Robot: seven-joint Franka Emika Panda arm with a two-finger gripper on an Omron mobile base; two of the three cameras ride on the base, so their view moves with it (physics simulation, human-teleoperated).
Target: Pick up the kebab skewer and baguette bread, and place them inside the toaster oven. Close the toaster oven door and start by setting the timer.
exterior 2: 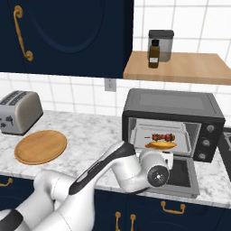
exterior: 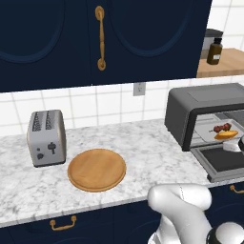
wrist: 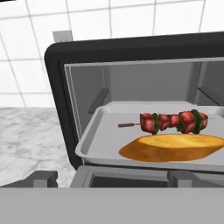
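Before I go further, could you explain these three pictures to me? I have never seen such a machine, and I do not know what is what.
All three pictures are computer-rendered views of a kitchen. The machine is a white robot arm on a base that can drive. Two cameras sit on the base behind the arm, one to its left and one to its right, looking forward over the marble counter. The third camera sits on the arm's hand and looks into the toaster oven.

On the counter stand a silver toaster, a round wooden board and the dark oven, with the toaster oven door folded down. Inside, on a grey tray, lie the kebab skewer and, in front of it, the baguette bread.

The end effector is open in front of the oven and holds nothing.
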